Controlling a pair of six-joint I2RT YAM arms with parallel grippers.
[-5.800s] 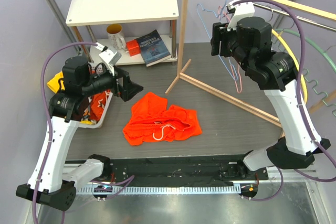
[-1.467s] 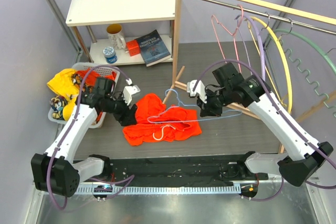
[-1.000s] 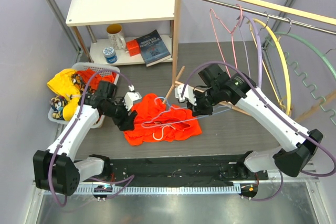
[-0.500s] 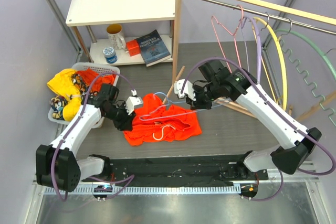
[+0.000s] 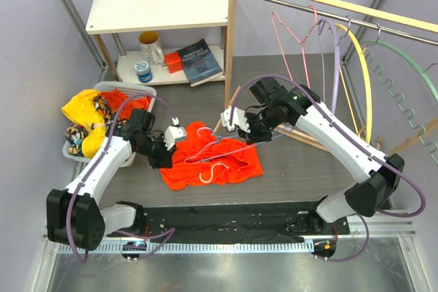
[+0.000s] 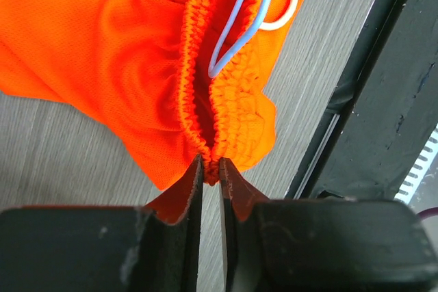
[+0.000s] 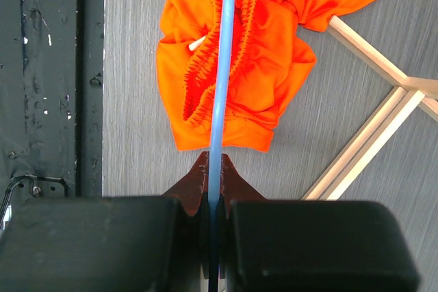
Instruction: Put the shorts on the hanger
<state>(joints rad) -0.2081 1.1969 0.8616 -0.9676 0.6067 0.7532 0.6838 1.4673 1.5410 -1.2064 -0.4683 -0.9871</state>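
The orange shorts (image 5: 213, 160) lie crumpled on the table, white drawstring up. My left gripper (image 5: 163, 156) is low at their left edge, shut on the gathered waistband (image 6: 210, 162). My right gripper (image 5: 253, 135) is shut on the light-blue hanger (image 5: 229, 150), held just above the shorts and slanting down to the left. In the left wrist view the hanger's wire (image 6: 236, 22) runs into the waistband opening of the shorts (image 6: 123, 52). In the right wrist view the wire (image 7: 222, 66) runs straight out from my right gripper (image 7: 215, 165) over the shorts (image 7: 267, 66).
A white basket (image 5: 101, 89) with yellow and patterned clothes stands at the left. A low shelf (image 5: 161, 8) with a mug and book is behind. The wooden rack post (image 5: 233, 39) and its floor bar (image 5: 308, 140) are close to my right arm. Pink (image 5: 284, 32) and other hangers hang on the rail.
My right arm took the blue hanger down from the rail and has moved it left over the shorts. My left gripper came down and shut on the waistband, and stays there.
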